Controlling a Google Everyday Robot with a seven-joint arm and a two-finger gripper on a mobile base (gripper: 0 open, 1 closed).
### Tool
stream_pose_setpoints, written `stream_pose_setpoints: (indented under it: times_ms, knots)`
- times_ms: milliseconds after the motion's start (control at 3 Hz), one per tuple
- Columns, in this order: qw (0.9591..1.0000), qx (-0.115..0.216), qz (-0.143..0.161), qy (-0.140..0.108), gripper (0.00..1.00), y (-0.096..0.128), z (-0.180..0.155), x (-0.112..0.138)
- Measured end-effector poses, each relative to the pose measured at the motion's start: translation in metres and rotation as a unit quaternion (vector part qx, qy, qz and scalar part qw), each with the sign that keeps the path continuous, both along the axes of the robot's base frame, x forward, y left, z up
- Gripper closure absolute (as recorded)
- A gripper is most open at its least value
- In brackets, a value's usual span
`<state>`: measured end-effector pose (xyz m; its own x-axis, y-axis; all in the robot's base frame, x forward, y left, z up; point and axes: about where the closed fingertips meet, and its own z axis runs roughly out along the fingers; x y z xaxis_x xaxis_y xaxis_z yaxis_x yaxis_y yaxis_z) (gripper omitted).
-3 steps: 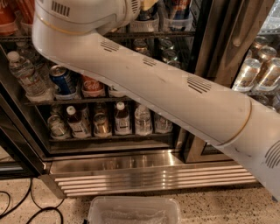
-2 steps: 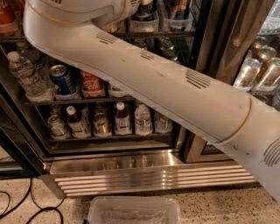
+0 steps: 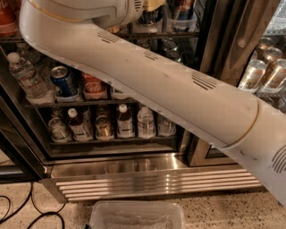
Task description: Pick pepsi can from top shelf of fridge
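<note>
Camera view: speckled floor [image 3: 223, 214] with black cables [image 3: 18, 210] and a clear plastic bin [image 3: 136, 217] before the ribbed steel base of the fridge [image 3: 156, 179], white arm [image 3: 178, 94] crossing diagonally. Pepsi can [image 3: 178, 10], dark blue with red, upright in a clear holder on the top shelf [image 3: 187, 33], cropped by the upper edge. Gripper beyond the upper left edge, out of view, grip not determinable.

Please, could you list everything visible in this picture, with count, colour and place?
fridge: one, black frame, background.
pepsi can: one, dark blue, left on a wire shelf.
red can: one, right beside it.
water bottle: one, clear, far left, same shelf.
small bottles and cans: about six, shelf below.
silver cans: several, right compartment.
plastic tub: one, clear, floor.
cables: black, floor left.
arm: one, white, crossing diagonally.
gripper: not in view, past the top edge.
</note>
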<state>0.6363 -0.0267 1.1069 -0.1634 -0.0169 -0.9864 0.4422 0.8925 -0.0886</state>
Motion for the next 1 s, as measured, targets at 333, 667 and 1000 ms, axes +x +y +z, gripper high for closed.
stream_pose_setpoints:
  times_ms: [333, 667, 1000]
  knots:
    - [0.9999, 0.013, 0.006, 0.003, 1.00, 0.003, 0.003, -0.019]
    - [0.9985, 0.046, 0.021, 0.022, 1.00, 0.011, -0.014, -0.052]
    - [0.9983, 0.039, 0.041, 0.014, 1.00, 0.020, -0.008, -0.047]
